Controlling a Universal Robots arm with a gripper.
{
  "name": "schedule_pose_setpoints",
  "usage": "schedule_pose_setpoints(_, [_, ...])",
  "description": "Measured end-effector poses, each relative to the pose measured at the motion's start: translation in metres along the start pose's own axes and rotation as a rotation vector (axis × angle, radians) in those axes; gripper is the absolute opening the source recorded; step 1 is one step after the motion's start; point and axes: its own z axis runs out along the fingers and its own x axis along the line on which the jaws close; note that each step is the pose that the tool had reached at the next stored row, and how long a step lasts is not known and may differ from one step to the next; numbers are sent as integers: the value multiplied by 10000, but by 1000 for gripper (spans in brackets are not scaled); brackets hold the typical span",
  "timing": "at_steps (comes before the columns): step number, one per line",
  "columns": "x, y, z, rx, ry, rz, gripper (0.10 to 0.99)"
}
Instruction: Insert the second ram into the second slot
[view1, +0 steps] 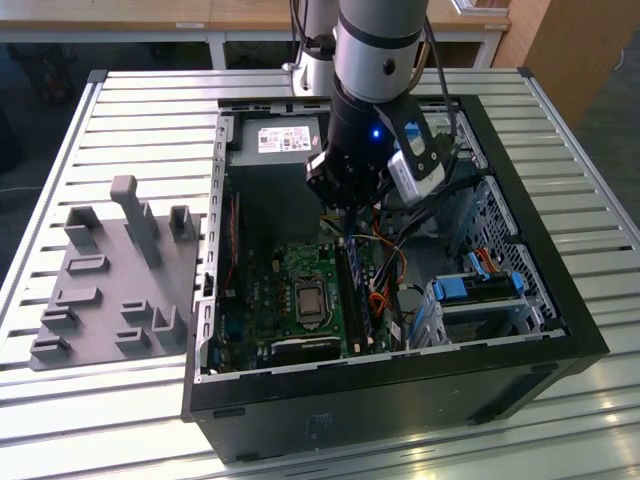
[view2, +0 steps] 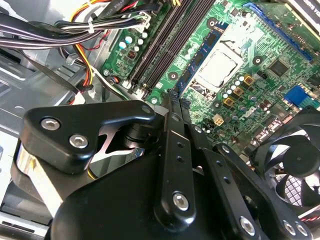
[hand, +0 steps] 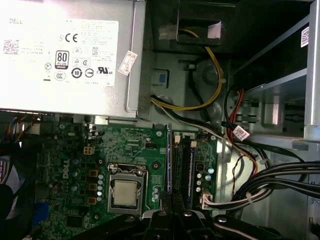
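The claw hangs inside the open computer case, its fingers drawn together. Just below its tips, the blue memory stick runs along the row of slots, to the exterior view's right of the processor. The tips sit over the stick's middle; whether they touch it I can't tell. The grey power supply lies farther back.
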Motion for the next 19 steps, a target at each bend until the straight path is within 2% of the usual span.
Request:
schedule_pose_setpoints(5, [0,0,18,-5,31,1,114])
schedule_pose_setpoints(19, [-1,-2,54,-35,31,1,114])
